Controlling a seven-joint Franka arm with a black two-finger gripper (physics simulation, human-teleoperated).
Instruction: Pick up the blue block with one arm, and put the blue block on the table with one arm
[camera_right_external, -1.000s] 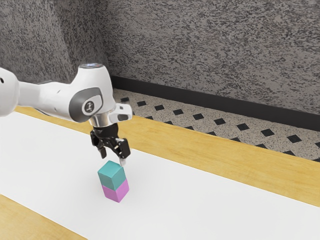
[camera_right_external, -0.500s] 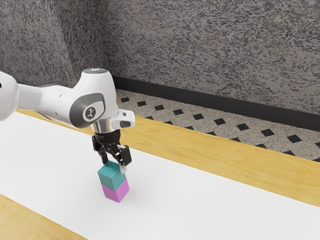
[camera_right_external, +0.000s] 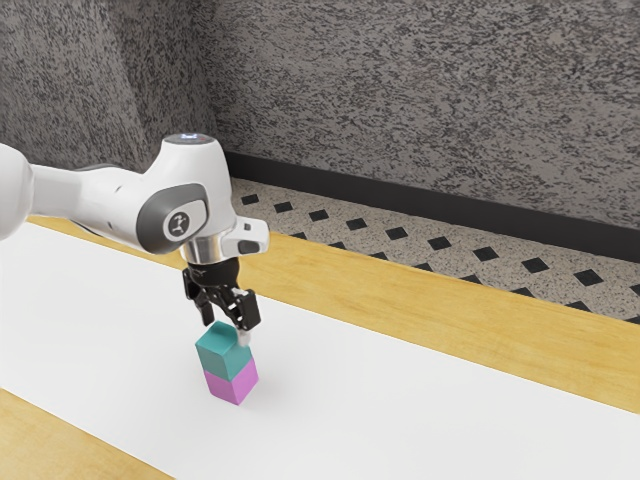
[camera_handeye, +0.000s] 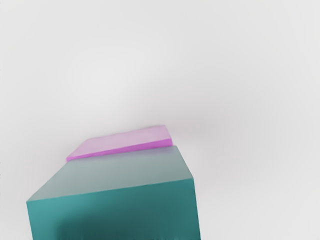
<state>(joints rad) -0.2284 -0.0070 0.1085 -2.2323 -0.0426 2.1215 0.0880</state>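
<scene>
The jaws stand wide at the top of the blue block (camera_right_external: 224, 352); whether either side touches it, I cannot tell. The block sits upright on a pink block (camera_right_external: 232, 382), between the counter's (camera_right_external: 420, 390) long edges. Gripping it probably needs a short, straight drop, the lower block left unpushed.

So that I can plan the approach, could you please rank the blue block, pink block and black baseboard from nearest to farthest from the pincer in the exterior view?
1. Blue block: at the tips of the pincer.
2. Pink block: directly beneath the blue block.
3. Black baseboard: beyond the table.
</scene>
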